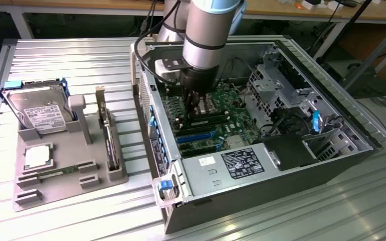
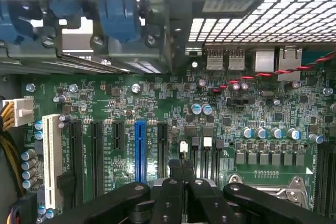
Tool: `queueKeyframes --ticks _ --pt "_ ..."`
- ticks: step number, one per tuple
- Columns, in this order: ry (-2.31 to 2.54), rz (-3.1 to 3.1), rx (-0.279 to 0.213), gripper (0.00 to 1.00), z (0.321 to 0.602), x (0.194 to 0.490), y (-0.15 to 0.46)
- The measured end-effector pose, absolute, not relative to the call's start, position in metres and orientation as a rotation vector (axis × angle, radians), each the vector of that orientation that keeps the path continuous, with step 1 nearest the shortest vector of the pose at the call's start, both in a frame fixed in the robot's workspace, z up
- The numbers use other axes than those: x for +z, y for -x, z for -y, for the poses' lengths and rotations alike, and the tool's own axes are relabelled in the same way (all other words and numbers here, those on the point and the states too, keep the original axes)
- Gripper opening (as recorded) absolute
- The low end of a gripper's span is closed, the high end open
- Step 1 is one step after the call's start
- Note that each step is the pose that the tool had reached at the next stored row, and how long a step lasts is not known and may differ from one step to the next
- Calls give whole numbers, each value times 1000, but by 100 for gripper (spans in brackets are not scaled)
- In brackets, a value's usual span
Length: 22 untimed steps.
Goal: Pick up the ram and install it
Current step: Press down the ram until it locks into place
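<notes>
My gripper [image 1: 194, 111] reaches down into the open computer case [image 1: 267, 165], with its tips at the green motherboard [image 1: 230, 118]. In the wrist view its black fingers [image 2: 173, 192] are pressed together and shut, and nothing shows between them. My gripper [image 2: 182, 170] stands at the end of the black memory slots [image 2: 206, 157], beside a white latch [image 2: 183, 147]. I cannot make out the ram, and the fingers hide whatever lies right under the tips.
A grey tray [image 1: 66, 188] on the exterior view's left holds a hard drive [image 1: 42, 113], a square silver chip [image 1: 37, 155] and an upright dark card [image 1: 106, 130]. On the board are a blue slot [image 2: 139, 150], a white slot [image 2: 51, 161] and the processor socket [image 2: 273, 182]. Case walls and a drive cage [image 1: 273, 83] hem the arm in.
</notes>
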<state>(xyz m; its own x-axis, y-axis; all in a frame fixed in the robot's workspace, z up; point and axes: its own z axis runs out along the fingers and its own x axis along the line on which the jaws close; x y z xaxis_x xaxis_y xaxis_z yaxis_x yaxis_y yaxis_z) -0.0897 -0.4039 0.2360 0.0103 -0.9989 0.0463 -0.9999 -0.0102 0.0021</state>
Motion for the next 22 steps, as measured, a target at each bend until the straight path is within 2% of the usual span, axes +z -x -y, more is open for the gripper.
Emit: queueKeyframes --ticks 5,16,19,22 --pt "-2207 2184 50 11 404 244 73" --pt "-2207 2184 49 11 404 248 -16" --pt "-2204 2181 48 11 404 287 -34" --pt "-2200 2181 49 11 404 304 -38"
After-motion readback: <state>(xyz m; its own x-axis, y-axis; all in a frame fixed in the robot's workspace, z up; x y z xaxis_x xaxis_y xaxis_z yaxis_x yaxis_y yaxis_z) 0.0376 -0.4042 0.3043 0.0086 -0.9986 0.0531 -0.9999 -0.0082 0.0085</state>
